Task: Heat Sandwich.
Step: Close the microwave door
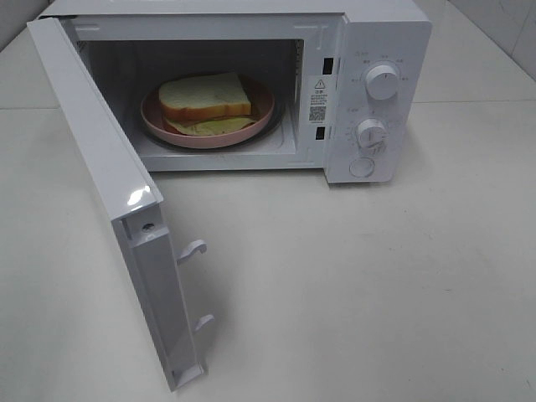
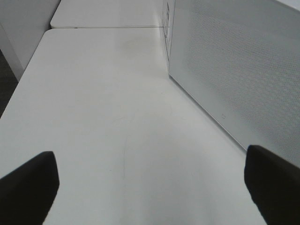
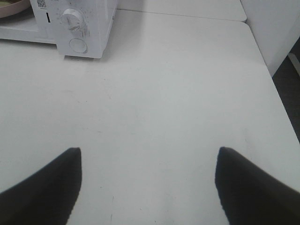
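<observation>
- Closest in: microwave door (image 1: 126, 209), swung wide toward the camera, two latch hooks (image 1: 193, 249) jutting from its edge.
- Behind it, cavity of the white microwave (image 1: 385, 33) open and in plain sight.
- Sandwich (image 1: 205, 98) inside, sitting on the pink plate (image 1: 151, 117), top slice askew over the filling and the lower slice.
- Looks loaded already, so shutting the door and turning the dials (image 1: 383, 81) seem to be what remains.
- Left gripper (image 2: 150, 183): jaws spread wide, nothing between them. Hovering over bare table (image 2: 103, 93), just beside a perforated white panel (image 2: 234, 70), probably the door's outer face.
- Right gripper (image 3: 147, 183): likewise released and empty, over the table with the control panel (image 3: 77, 23) well ahead.
- Neither arm visible from the high camera.
- Handling call on the sandwich: light, soft, squashy bread. Loose layers likely to slide apart or dent under a pinch.
- Better taken by the plate's rim and kept level than by the bread itself.
- Plate: stiff, probably smooth and a touch slippery. Firm bite on the near rim called for, with no tilt on the way out.
</observation>
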Controlling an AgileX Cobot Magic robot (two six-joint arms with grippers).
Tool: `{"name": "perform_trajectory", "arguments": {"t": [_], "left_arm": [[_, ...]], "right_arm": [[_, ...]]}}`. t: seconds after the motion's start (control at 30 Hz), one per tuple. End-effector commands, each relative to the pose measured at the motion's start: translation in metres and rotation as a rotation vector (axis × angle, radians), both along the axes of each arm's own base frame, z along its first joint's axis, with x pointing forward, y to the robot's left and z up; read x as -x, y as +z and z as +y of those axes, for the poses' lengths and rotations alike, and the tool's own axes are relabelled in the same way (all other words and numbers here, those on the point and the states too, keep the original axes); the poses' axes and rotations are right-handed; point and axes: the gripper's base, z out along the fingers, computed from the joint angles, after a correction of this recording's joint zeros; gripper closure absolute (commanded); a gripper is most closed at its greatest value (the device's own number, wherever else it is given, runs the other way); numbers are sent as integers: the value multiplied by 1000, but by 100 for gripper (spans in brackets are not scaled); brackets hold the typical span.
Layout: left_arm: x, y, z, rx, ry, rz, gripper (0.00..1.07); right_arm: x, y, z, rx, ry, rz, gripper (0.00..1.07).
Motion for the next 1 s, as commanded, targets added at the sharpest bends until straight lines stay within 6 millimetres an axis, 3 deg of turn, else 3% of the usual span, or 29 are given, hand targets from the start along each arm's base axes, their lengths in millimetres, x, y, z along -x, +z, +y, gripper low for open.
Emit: {"name": "perform_trajectory", "arguments": {"t": [0.03,0.73,1.0], "left_arm": [[4,0,-1,7,-6,-26,5],[3,0,-1,8,-6,-27,5],[-12,16,1,12,2,-36,6]], "right_arm": [[3,0,0,7,2,-33,31],[3,0,0,7,2,-33,31],[3,0,0,7,2,-33,31]]}}
